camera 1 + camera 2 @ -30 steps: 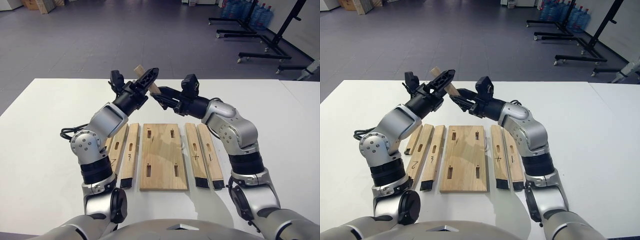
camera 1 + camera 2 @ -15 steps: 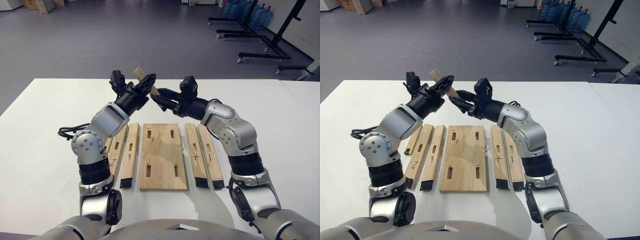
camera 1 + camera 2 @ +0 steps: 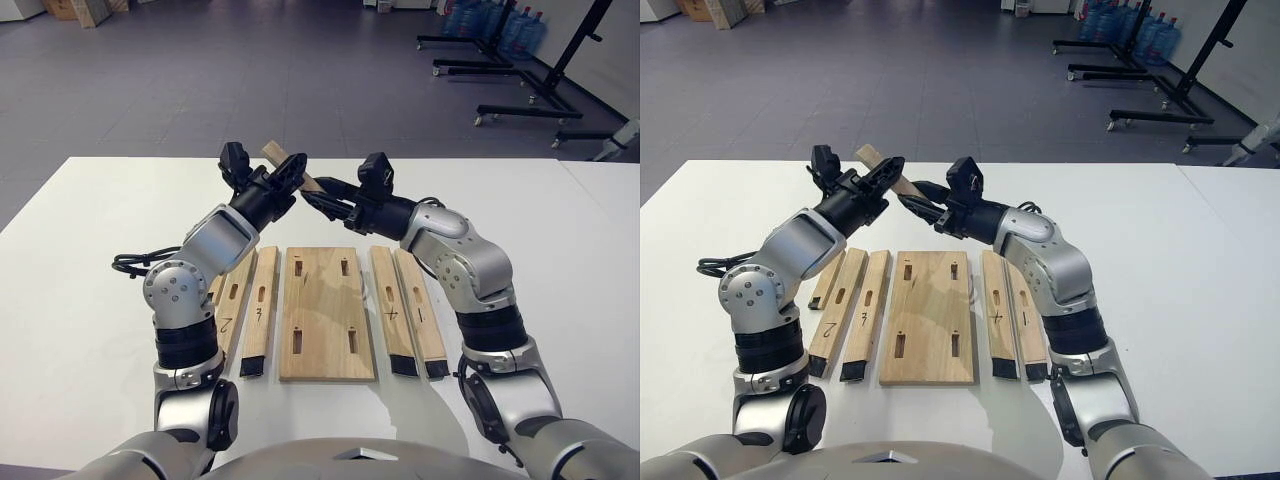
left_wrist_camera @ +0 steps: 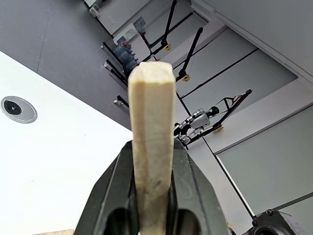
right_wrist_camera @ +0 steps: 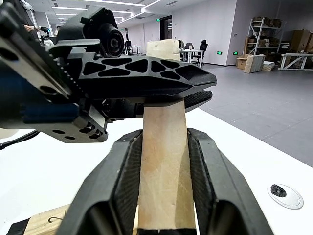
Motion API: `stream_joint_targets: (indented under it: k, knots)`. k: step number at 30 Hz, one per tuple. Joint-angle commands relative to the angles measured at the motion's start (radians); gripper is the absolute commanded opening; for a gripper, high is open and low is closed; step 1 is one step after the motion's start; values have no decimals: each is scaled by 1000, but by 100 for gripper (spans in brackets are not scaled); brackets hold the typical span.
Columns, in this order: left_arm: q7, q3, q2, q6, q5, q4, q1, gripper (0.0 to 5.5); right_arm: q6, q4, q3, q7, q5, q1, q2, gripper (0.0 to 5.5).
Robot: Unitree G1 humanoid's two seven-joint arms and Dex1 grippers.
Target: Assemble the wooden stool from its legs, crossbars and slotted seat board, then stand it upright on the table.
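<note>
You hold the crossbar (image 3: 271, 152) in the air above the far edge of the slotted seat board (image 3: 325, 320), tilted with its upper end to the far left. Both grippers are clenched on it close together, the left gripper (image 3: 284, 172) near the upper end and the right gripper (image 3: 320, 192) on the lower end. The seat board lies flat in the middle of the table (image 3: 80, 240), with the left pair of legs (image 3: 258, 305) and the right pair of legs (image 3: 400, 305) just beside it. A short piece (image 3: 824, 284), perhaps another crossbar, lies partly hidden under the left arm.
</note>
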Motion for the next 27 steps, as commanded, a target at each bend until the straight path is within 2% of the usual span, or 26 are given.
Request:
stream_joint_targets:
  k: [1,10,14,18,21,23,27]
  knots:
    - [4,5,14,-20,3,-2,8,39,23,-27,-1,-4,19,14,5,178]
    - [-13,-3,53,-21,26,8,15,39,77,-13,-43,-28,51,-26,0,331]
    - [-38,2,100,-9,56,7,28,39,98,37,-163,-33,103,-83,-44,406]
    - [-94,70,251,19,79,-50,82,39,114,74,-295,-47,160,-75,-110,467]
    - [-132,89,379,55,124,-142,159,39,116,61,-335,-82,160,-27,-134,526]
    - [-160,76,439,65,177,-221,236,39,116,28,-333,-119,137,32,-139,526]
    - [-193,5,474,27,335,-368,386,39,90,-21,-335,-183,114,127,-128,526]
